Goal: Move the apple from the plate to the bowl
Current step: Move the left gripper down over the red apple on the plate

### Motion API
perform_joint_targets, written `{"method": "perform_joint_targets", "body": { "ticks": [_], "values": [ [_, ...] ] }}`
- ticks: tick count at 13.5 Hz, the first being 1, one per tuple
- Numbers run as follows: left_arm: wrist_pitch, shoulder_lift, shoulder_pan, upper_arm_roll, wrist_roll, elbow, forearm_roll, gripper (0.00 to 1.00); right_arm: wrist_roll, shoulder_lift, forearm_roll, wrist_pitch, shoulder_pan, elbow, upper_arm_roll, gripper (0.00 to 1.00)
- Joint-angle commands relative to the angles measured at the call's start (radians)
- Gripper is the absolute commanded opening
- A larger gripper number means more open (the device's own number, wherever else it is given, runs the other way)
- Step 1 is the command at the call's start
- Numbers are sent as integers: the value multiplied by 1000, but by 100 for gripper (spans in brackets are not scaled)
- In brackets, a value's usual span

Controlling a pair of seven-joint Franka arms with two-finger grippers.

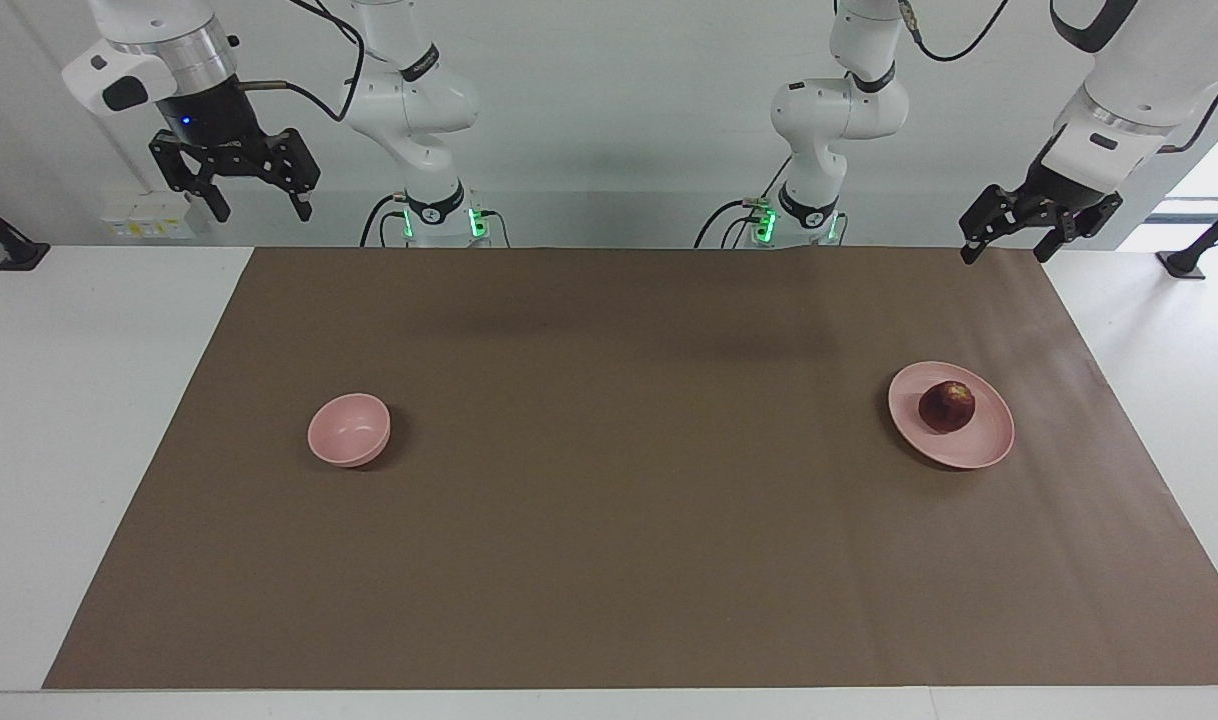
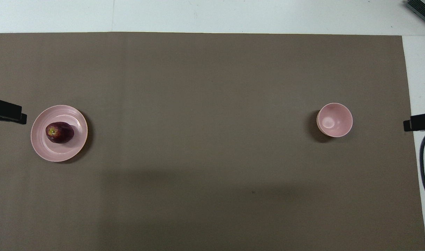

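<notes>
Counting from my console: one apple (image 1: 946,406) on one plate (image 1: 989,440) toward the left arm's end, one bowl (image 1: 348,430) well apart toward the right arm's end, both on the brown mat (image 1: 609,560). Left gripper (image 1: 1004,243) and right gripper (image 1: 259,205) hang high, jaws spread, holding nothing. I read no writing.

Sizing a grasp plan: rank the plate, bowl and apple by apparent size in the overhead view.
1. the plate, widest
2. the bowl, clearly narrower than the plate
3. the apple, smallest, lying on the plate and a little narrower than the bowl's mouth
</notes>
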Motion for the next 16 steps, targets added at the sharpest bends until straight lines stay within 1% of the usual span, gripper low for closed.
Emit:
{"method": "perform_joint_targets", "body": {
  "ticks": [1, 6, 12, 16],
  "values": [
    [-30, -12, -12, 8, 19, 0, 11, 100, -17, -9, 0, 11, -5, -12, 3, 100],
    [3, -11, -12, 8, 26, 0, 5, 100, -17, -9, 0, 11, -5, -12, 3, 100],
    [6, -12, -9, 8, 29, -14, 5, 100, -17, -9, -2, 11, -5, -12, 3, 100],
    [43, -11, 17, 10, 64, -69, 5, 100, -17, -9, 0, 11, -5, -12, 3, 100]
  ]
}}
